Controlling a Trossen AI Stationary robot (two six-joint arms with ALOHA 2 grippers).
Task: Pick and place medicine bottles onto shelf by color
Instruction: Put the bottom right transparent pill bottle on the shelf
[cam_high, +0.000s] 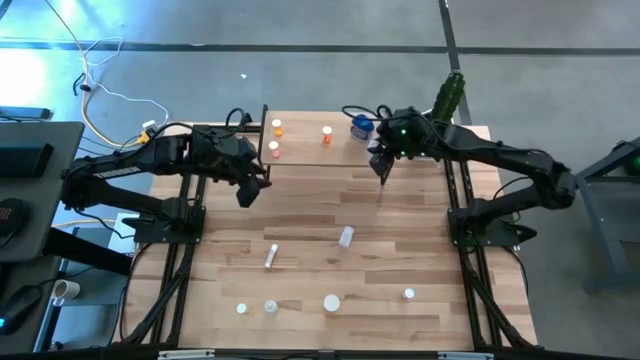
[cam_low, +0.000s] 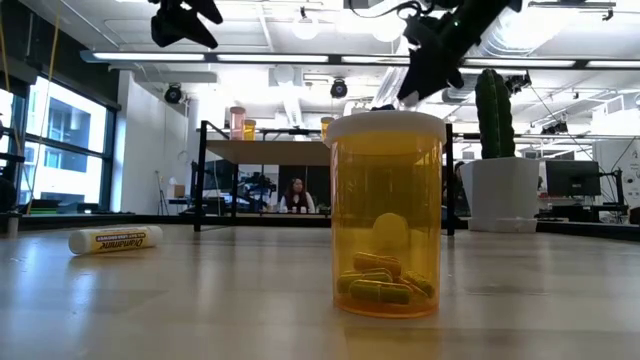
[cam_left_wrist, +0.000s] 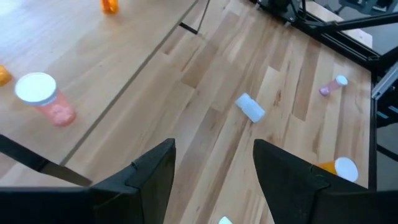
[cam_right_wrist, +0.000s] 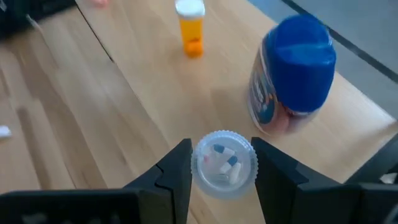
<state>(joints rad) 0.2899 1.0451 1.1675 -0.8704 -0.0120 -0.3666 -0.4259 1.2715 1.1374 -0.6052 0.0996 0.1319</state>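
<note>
While the right gripper (cam_right_wrist: 221, 171) (cam_high: 420, 150) hangs over the shelf at about one o'clock on the table (cam_high: 380, 290), its fingers (cam_right_wrist: 171, 174) pinch a clear vial (cam_right_wrist: 222, 163) with a ribbed cap and small capsules inside. Just beside it, toward twelve o'clock, stands the blue bottle (cam_right_wrist: 292, 74) on the shelf top, and farther along the shelf an orange bottle (cam_right_wrist: 191, 28) with a white cap stands upright.

At about ten o'clock the left gripper (cam_left_wrist: 214, 171) hovers above the near edge of the shelf with its fingers (cam_left_wrist: 149, 174) spread and nothing between them. Below and beyond it the wrist view shows a pink bottle (cam_left_wrist: 46, 99) with a white cap on the shelf, a white bottle (cam_left_wrist: 250, 107) lying on the table, and a white-capped vial (cam_left_wrist: 333, 86) lying further off.

From above, two more small bottles sit on the shelf near eleven o'clock (cam_high: 276, 127), and a white tube (cam_high: 271, 256) lies near the table's centre. Along the six o'clock edge stands a row of small bottles, among them a white-capped one (cam_high: 331, 302).

The low view is filled by an orange bottle with capsules (cam_low: 386, 215), upright on the table, with the tube lying toward nine o'clock of it. A cactus (cam_low: 492, 110) in a white pot stands behind, and a person (cam_low: 296, 195) sits far back in the room.
</note>
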